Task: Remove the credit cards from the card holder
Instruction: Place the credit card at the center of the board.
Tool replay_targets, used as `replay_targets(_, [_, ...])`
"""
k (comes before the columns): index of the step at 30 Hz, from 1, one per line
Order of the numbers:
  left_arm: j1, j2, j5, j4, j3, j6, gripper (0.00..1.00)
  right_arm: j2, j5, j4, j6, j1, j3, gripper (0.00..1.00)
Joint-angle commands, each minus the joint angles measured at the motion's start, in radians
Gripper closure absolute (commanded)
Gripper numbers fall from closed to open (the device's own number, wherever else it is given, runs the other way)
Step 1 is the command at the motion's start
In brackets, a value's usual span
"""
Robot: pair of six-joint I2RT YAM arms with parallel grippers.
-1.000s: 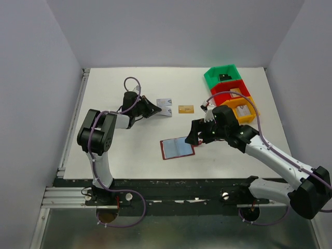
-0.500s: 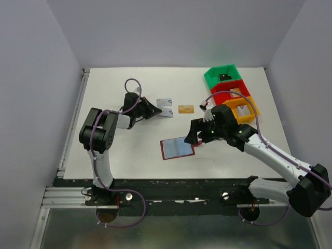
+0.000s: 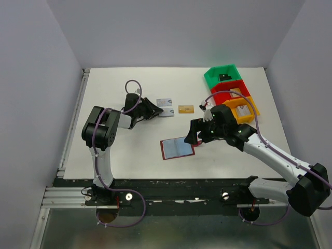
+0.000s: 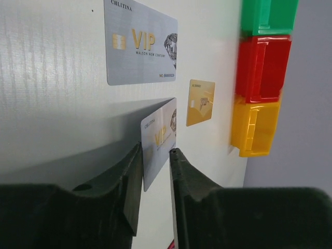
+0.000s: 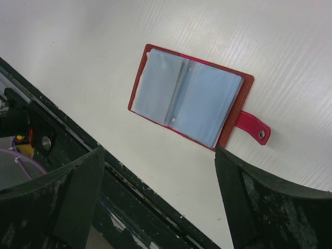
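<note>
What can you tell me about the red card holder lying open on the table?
The card holder is a small dark red, leather-like bifold with stitched edges. It lies opened flat on the white table, lining up: pale blue, clear-looking sleeves, joined at a centre spine with two studs. A red snap tab sticks out from one end, unfastened. No card plainly shows inside. Only the table touches it.

Light: bright, even, diffuse | Shadows: soft grey patch on worktop (image 4: 52, 62) beside silver card (image 4: 158, 137), left wrist view | Glare: faint streaky sheen | Focus: near fingers (image 4: 124, 197) blurred, overhead sharp
</note>
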Motion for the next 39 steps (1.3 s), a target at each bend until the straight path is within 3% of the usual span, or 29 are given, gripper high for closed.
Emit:
replay_targets(1, [0.005, -0.006, -0.011, 0.000, 0.011, 0.027, 0.60, 0.005, 0.007, -0.010, -0.015, 0.003, 0.030, 0.07])
replay_targets(7, [0.030, -0.046, 0.009, -0.020, 0.005, 0.057, 0.51, 0.005, 0.016, -0.019, -0.015, 0.003, 0.031, 0.07])
replay_targets(17, [0.053, -0.150, -0.079, -0.229, 0.028, 0.217, 0.37, -0.007, 0.149, -0.080, -0.054, 0.003, 0.043, 0.03])
replay_targets(18, [0.053, -0.164, -0.098, -0.259, 0.033, 0.235, 0.28, -0.004, 0.166, -0.085, -0.055, 0.003, 0.045, 0.03])
replay_targets(19, [0.053, -0.176, -0.118, -0.293, 0.037, 0.252, 0.27, -0.001, 0.186, -0.094, -0.048, 0.003, 0.048, 0.03])
replay_targets(24, [0.016, -0.314, -0.370, -0.457, 0.011, 0.356, 0.24, -0.003, 0.358, -0.083, 0.072, -0.008, 0.024, 0.00])
replay_targets(28, [-0.065, -0.455, -0.714, -0.657, 0.013, 0.427, 0.19, 0.003, 0.277, -0.017, 0.084, -0.039, -0.021, 0.00])
replay_targets(29, [-0.093, -0.495, -0.795, -0.695, 0.004, 0.423, 0.09, 0.015, 0.242, -0.017, 0.083, -0.040, -0.018, 0.00])
replay_targets(30, [-0.119, -0.529, -0.849, -0.721, -0.007, 0.416, 0.01, 0.031, 0.225, -0.020, 0.077, -0.045, -0.016, 0.00])
replay_targets(32, [-0.180, -0.607, -0.909, -0.763, -0.045, 0.381, 0.01, 0.052, 0.211, -0.022, 0.074, -0.046, -0.021, 0.00])
replay_targets(34, [-0.213, -0.684, -0.888, -0.774, -0.102, 0.308, 0.01, 0.060, 0.208, -0.002, 0.081, -0.046, -0.044, 0.02])
replay_targets(39, [-0.207, -0.855, -0.592, -0.550, -0.303, 0.294, 0.01, 0.083, 0.188, 0.052, 0.109, -0.068, -0.104, 0.15])
